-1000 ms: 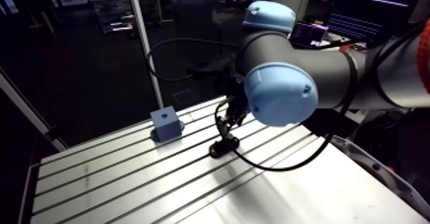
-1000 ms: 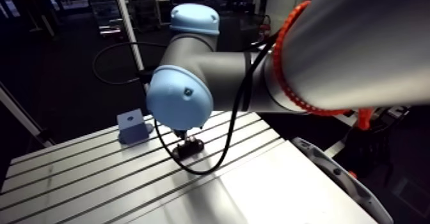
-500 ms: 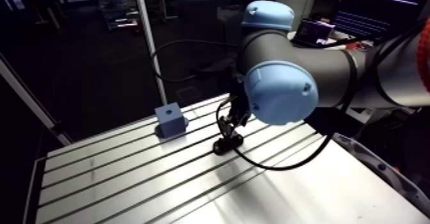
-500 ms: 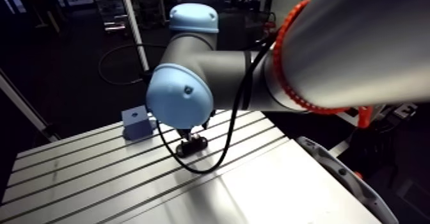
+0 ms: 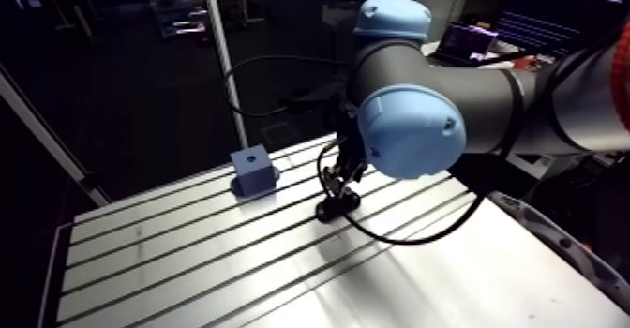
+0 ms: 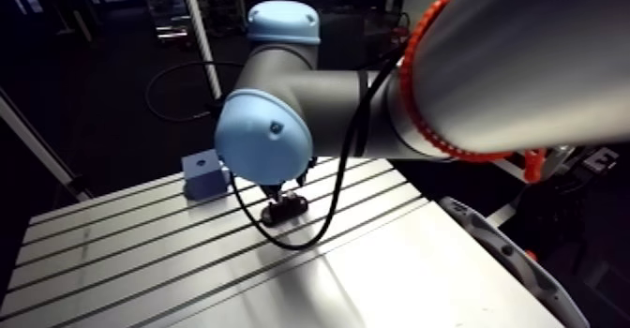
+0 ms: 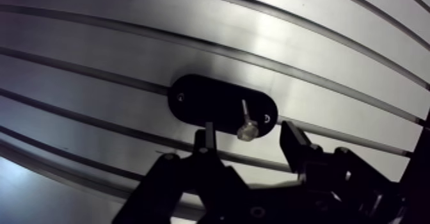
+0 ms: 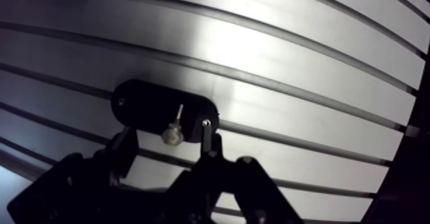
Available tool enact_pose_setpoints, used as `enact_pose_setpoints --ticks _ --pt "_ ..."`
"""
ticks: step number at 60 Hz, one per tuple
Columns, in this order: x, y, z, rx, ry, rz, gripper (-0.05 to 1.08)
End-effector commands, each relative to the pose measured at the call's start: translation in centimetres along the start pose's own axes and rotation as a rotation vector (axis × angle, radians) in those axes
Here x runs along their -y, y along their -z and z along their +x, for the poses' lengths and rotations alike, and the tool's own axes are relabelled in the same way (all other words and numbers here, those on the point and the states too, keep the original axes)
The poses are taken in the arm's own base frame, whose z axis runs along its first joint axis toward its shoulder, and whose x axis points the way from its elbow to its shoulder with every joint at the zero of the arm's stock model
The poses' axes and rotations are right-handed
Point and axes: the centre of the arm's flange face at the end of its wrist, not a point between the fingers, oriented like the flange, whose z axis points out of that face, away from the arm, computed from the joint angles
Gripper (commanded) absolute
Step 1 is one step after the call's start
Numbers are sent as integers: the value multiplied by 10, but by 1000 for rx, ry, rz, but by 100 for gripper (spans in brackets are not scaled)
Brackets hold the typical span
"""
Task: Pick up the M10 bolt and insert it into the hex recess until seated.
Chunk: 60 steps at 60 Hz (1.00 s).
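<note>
In the wrist view a small silver bolt stands head-up in a black oval holder that lies on the slotted aluminium table. My gripper is low over the holder and open. One finger stands on each side of the bolt head, with a gap on both sides. In the arm view the gripper hangs right above the holder. A blue cube with a recess in its top face sits at the table's far edge, to the left of the holder.
The table's long slots run across under the holder. The table's far edge lies just behind the blue cube, and a slanted white post rises behind it. A black cable loops down beside the holder.
The arm view has shifted a little, so the camera moved. Holder and blue cube keep the same places relative to one another, but the gripper is now closer to the holder.
</note>
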Motion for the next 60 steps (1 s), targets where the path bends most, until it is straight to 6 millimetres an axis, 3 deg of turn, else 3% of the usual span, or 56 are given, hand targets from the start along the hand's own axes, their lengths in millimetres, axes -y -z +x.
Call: enact_pose_setpoints --ticks 1,60 --pt "-1 -2 1 3 0 1 41" --pt "-2 -10 0 12 -2 7 55"
